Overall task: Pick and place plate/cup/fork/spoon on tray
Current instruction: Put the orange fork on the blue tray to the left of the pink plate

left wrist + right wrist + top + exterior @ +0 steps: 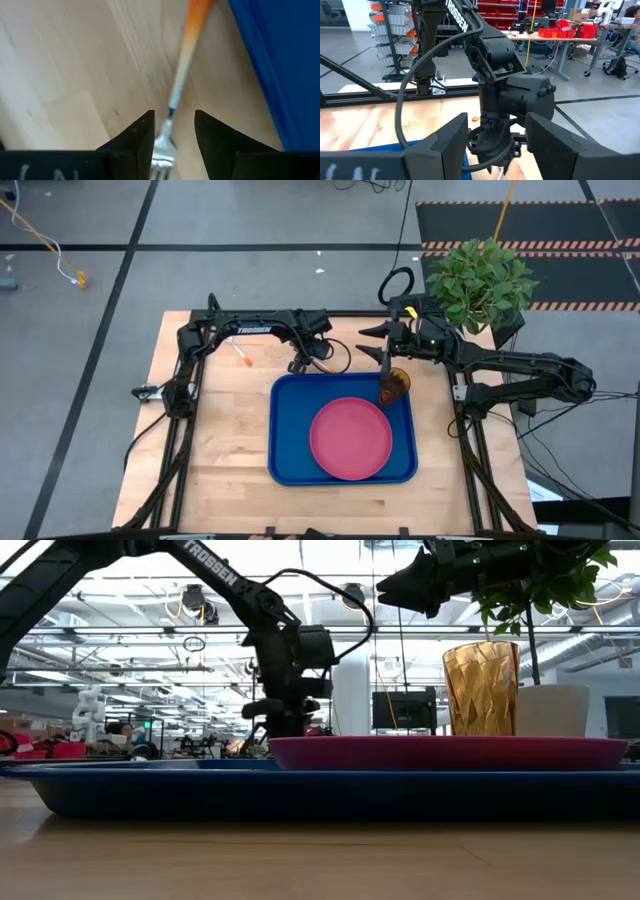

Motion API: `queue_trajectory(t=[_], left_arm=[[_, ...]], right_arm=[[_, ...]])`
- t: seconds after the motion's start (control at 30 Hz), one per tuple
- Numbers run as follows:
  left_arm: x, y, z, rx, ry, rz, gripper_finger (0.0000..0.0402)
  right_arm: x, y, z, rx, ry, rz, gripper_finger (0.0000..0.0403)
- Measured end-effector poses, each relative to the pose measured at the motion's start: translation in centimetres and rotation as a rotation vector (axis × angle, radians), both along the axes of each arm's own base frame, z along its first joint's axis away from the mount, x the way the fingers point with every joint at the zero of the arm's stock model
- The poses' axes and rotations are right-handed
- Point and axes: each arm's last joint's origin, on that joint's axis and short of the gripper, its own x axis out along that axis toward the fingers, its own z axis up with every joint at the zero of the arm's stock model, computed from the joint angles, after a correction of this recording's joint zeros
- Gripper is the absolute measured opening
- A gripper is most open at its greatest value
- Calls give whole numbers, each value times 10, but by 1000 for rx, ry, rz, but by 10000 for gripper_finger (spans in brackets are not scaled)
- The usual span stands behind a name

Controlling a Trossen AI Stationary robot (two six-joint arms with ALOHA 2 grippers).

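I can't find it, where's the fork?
The fork lies on the wooden table just beyond the blue tray's far left corner, between the left gripper's open fingers.

Even, bright overhead light falls on the table [230, 440], with only soft shadows. In the low view, ceiling lights glare behind the glowing amber cup [481, 688]. The left wrist view blurs the fork [176, 95]; the near wood lies out of focus

the plate [350, 438] lies in the tray [290, 430], toward its right half. the cup [394, 386] stands in the tray's far right corner, just behind the plate. the fork [172, 117] lies on the table [225, 440] beside the tray.
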Motion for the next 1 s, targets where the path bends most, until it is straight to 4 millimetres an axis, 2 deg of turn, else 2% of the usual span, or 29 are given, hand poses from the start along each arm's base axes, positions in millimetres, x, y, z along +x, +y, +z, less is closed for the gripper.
queue_trajectory(t=[0.17,0.37,0.83,0.9,1.0], left_arm=[[-1,1,-2,-13,9,16,140],[1,6,-16,-30,26,52,140],[0,5,-16,-38,30,69,139],[0,5,-16,-41,33,76,127],[0,5,-18,-45,42,82,89]], right_arm=[[0,0,0,-2,0,0,192],[0,0,0,-7,3,0,192],[0,0,-1,-19,14,1,192],[0,0,-1,-19,14,1,192],[0,0,-1,-19,14,1,192]])
